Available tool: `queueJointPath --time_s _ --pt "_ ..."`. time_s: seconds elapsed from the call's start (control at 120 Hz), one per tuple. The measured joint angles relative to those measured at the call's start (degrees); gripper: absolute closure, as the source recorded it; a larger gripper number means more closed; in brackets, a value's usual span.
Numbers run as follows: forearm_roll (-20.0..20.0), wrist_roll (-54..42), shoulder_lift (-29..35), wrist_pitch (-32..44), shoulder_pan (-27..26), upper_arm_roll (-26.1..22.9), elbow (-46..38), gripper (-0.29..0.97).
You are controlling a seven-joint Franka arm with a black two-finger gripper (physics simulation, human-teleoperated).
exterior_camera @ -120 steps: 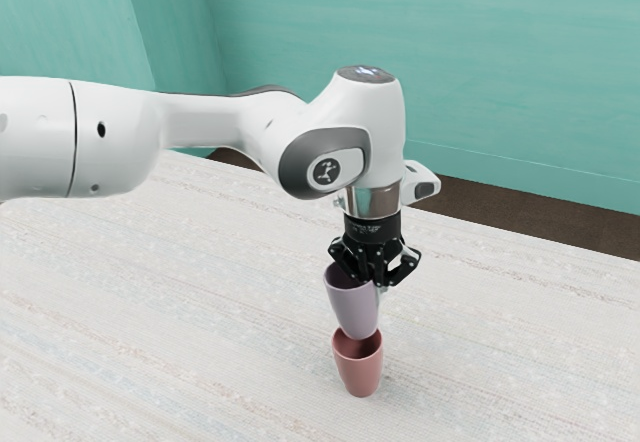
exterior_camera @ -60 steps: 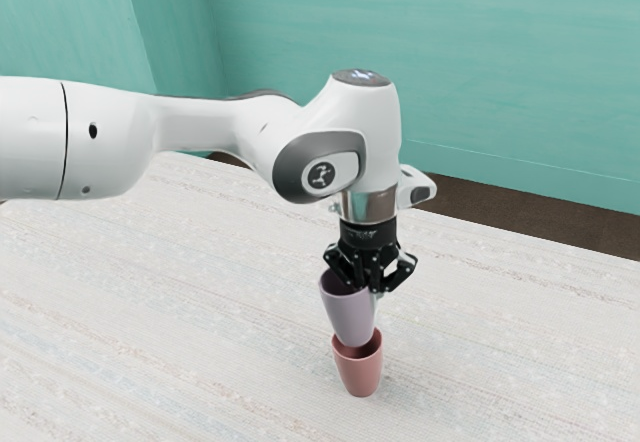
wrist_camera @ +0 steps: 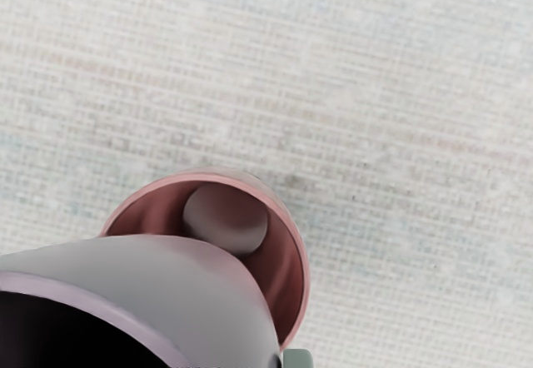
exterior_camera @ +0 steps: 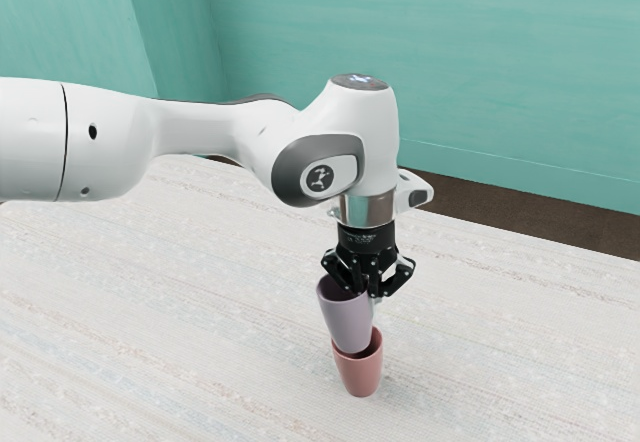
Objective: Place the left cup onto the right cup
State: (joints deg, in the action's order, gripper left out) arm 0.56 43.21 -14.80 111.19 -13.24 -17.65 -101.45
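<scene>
1. Lower than a second ago, the smooth, tapered lilac cup (exterior_camera: 347, 320) now has its base sunk into the mouth of the matt terracotta-pink cup (exterior_camera: 358, 370), at the lower centre of the exterior frame.
2. On the black two-finger gripper (exterior_camera: 372, 284), the fingers are nearly closed and pinch the lilac cup's thin rim wall.
3. I judge the nesting to be under way but not finished. Most of the lilac wall stands above the pink rim and leans slightly toward the exterior view's left.
4. In the wrist view, the lilac cup's rounded base (wrist_camera: 225, 218) lies inside the pink cup (wrist_camera: 291, 260), off-centre and near one wall.
5. Both cups are plain, thin-walled cones. The pale worktop (exterior_camera: 150, 312) has a woven, cloth-like grain.
</scene>
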Motion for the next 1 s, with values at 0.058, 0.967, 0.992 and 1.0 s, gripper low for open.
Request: queueJointPath --time_s 0.058,0.967,0.992,1.0 --pt "0.0 0.1 -0.1 0.1 0.0 0.0 0.0 0.78" --pt "0.1 1.1 -1.7 1.6 -0.1 0.0 -0.1 0.78" --pt "0.1 1.1 -1.7 1.6 -0.1 0.0 -0.1 0.78" --pt "0.1 1.1 -1.8 1.6 -0.1 0.0 -0.1 0.78"
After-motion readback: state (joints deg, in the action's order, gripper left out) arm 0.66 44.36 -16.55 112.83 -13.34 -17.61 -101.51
